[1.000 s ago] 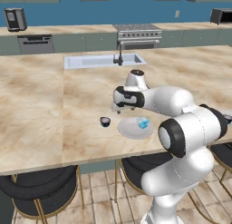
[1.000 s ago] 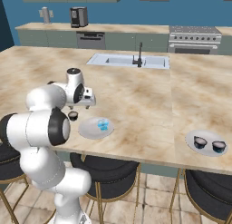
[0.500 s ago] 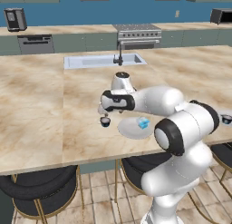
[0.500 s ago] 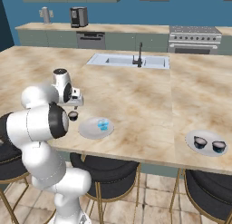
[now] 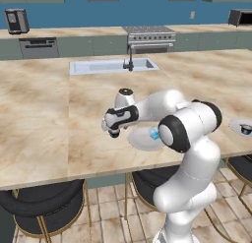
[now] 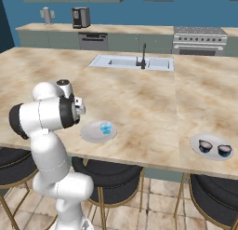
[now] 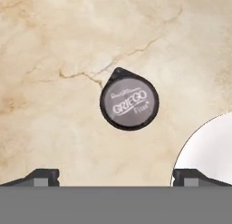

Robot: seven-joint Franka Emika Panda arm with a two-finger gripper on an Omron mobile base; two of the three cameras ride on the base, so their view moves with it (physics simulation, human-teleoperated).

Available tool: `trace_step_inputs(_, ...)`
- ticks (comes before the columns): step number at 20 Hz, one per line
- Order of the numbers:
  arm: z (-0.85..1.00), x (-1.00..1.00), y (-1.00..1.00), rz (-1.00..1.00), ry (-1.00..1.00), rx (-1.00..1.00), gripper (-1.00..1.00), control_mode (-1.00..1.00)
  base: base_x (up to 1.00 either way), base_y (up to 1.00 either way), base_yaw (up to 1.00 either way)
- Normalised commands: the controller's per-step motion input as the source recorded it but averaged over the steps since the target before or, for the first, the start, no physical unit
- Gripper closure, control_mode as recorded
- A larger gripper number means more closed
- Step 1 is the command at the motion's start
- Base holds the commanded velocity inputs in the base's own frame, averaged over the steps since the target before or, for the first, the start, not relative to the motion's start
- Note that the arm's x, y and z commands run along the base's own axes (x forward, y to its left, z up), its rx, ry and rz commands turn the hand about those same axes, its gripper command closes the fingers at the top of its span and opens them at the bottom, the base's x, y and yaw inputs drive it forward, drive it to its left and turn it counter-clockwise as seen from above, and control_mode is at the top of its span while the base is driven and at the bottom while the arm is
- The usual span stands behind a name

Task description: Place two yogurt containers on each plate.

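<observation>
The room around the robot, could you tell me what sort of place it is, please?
A rendered home kitchen, most likely: a sink with a dark faucet is set into the marble island counter, a stove stands along the back wall, and a coffee maker sits on the rear counter.

Counter (image 7: 54, 46): beige marble look, brown veining, smooth, soft sheen.
Dark yogurt cup (image 7: 129, 103), frame centre: matt grey foil-like lid with pale lettering and a pull tab, black rim.
Near plate (image 7: 213, 148), lower right: plain white, smooth, unglazed look.
Light blue cup (image 6: 106, 128): plastic-looking.
Sink (image 5: 113, 66), upper centre: pale brushed metal; faucet (image 5: 130, 60) dark.
Stool seats (image 5: 47, 205): black, padded; legs brassy metal.
</observation>
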Motion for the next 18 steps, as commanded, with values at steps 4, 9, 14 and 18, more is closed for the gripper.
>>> trace_step_inputs(4, -0.47, 0.27, 0.28, 0.00, 0.00, 0.00, -1.00, -1.00, 0.00, 0.00, 0.00)
trace_step_inputs(9, -0.31, 0.22, 0.22, 0.00, 0.01, 0.00, -1.00, -1.00, 0.00, 0.00, 0.00)
trace_step_inputs(14, 0.01, 0.03, -0.08, -0.04, -0.01, 0.00, -1.00, -1.00, 0.00, 0.00, 0.00)
trace_step_inputs(18, 0.04, 0.10, -0.18, -0.04, 0.00, 0.00, -1.00, -1.00, 0.00, 0.00, 0.00)
